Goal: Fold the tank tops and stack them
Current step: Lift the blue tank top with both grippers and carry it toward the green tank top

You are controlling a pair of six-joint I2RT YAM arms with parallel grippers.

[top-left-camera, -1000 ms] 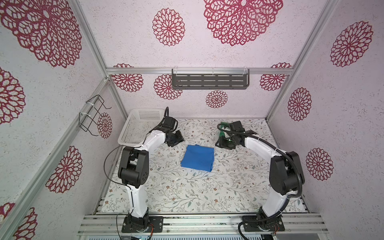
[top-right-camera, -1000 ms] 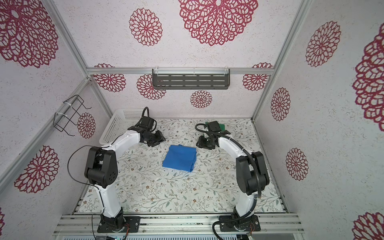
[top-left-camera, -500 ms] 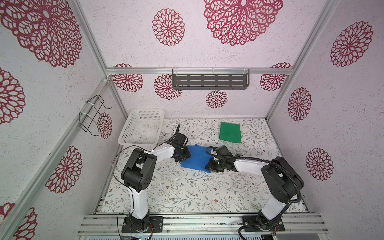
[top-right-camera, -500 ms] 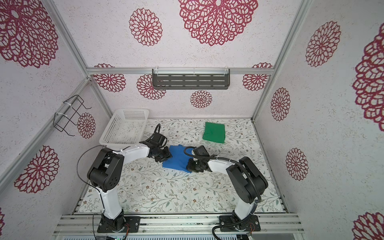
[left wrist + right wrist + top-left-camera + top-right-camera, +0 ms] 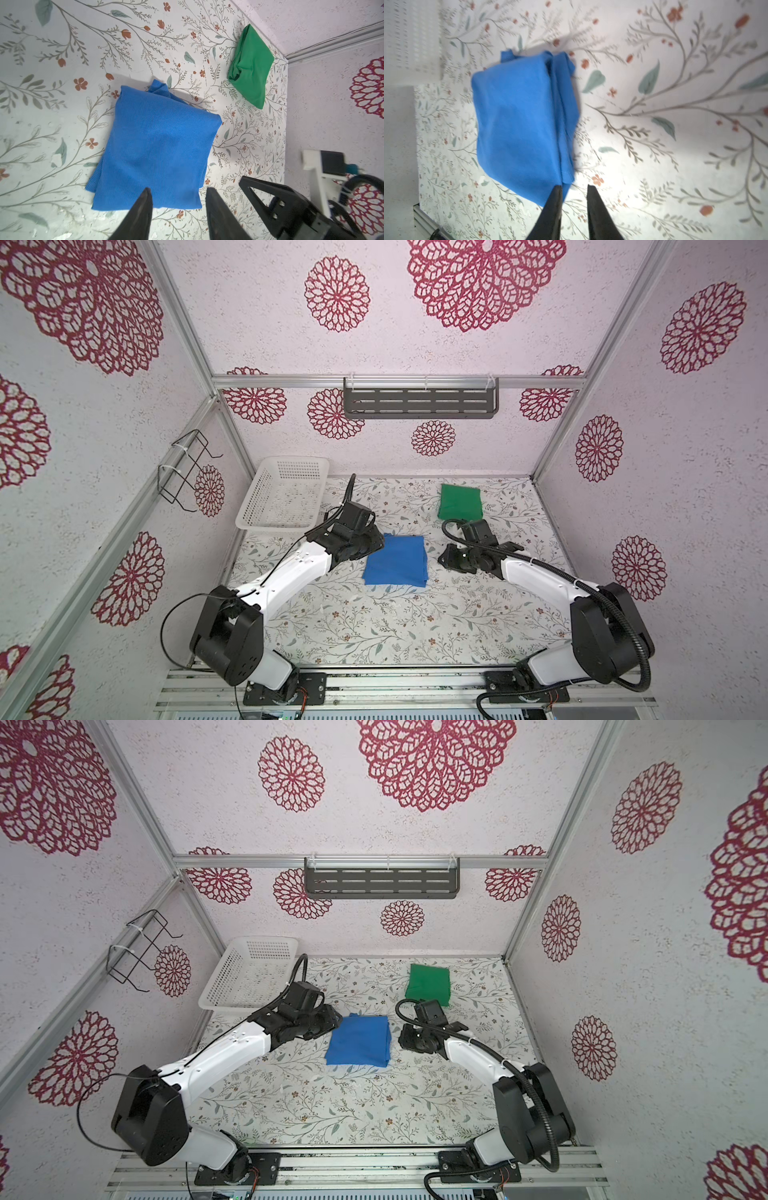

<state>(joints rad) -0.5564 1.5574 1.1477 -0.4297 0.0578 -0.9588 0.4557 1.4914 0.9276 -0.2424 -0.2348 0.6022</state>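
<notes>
The left gripper (image 5: pixel 179 192) has its two black fingers spread with nothing pinched between them. In its wrist view, low in the frame, their tips hang over the near edge of the blue tank top (image 5: pixel 153 145). The right gripper (image 5: pixel 574 188) stands with a narrower gap, and bare table shows through it, so it holds nothing either. One of its fingertips overlaps a corner of the blue cloth in that picture, though I cannot tell whether it touches. In both top views the two grippers flank the blue top at the middle of the frame, the left one at its upper left corner, the right one just off its right edge.

The blue top lies folded into a squarish pad on the flowered table (image 5: pixel 374 626), a little loose: layered edges show along one side and a bit of fabric pokes out at a far corner. The green tank top (image 5: pixel 460 502) is folded too, a smaller pad at the upper right of the table, well apart from the blue. A white basket (image 5: pixel 274 526) sits at the upper left.

To my eye the folding is done for both tops. The stacking is left, since one pad has yet to go onto the other.
</notes>
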